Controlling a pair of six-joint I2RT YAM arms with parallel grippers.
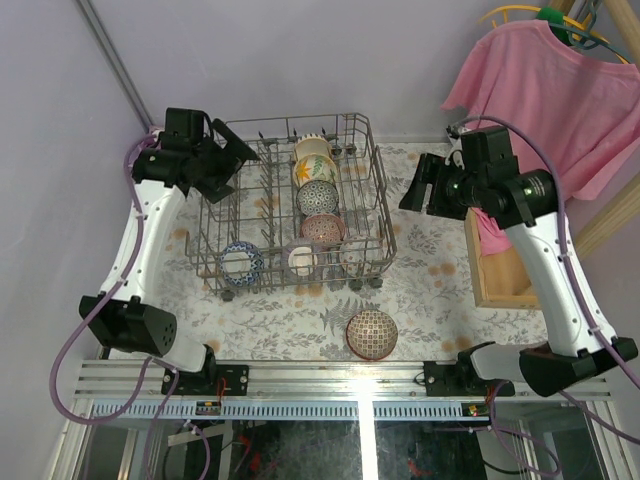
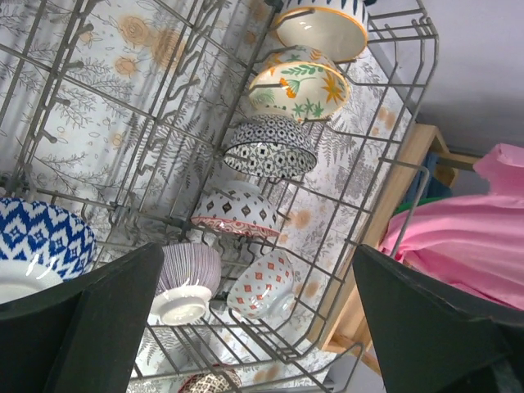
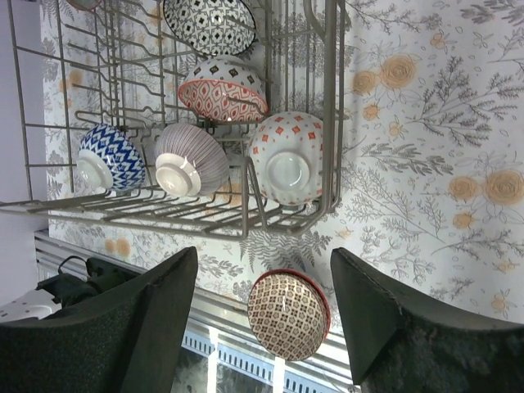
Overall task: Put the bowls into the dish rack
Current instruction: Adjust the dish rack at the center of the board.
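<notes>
Seen from above, the rack (image 1: 383,215) holds seven bowls (image 1: 317,197): four in a line down its right-hand lane and three across its front edge. One loose bowl (image 1: 371,334) lies on the desk (image 1: 440,300) just in front of the rack's front right corner, patterned side up. The left hand (image 1: 230,170) hovers over the rack's left side and the right hand (image 1: 413,185) hangs off the rack's right wall. Both are spread apart and carry nothing. I judge loading nearly done, with the last bowl the step in hand. A wooden box (image 1: 495,280) and a pink shirt (image 1: 540,70) lie to the right of the rack.

In the left wrist view the fingers (image 2: 90,327) are wide apart with only air between them, looking down into the rack. It shows what the overhead view blurs: each racked bowl leans on edge against the tines, and the tines to the left of the line stand bare. Only a sliver of the loose bowl shows, at the bottom edge.

In the right wrist view the fingers (image 3: 123,327) are also apart. Only here does the loose bowl sit framed between them, in front of the rack's front wall and well below the hand. The next move probably calls for a straight descent and a pinch on the rim. That looks workable on a bowl lying open side up. Then comes a lift over the front wall into free tines.
</notes>
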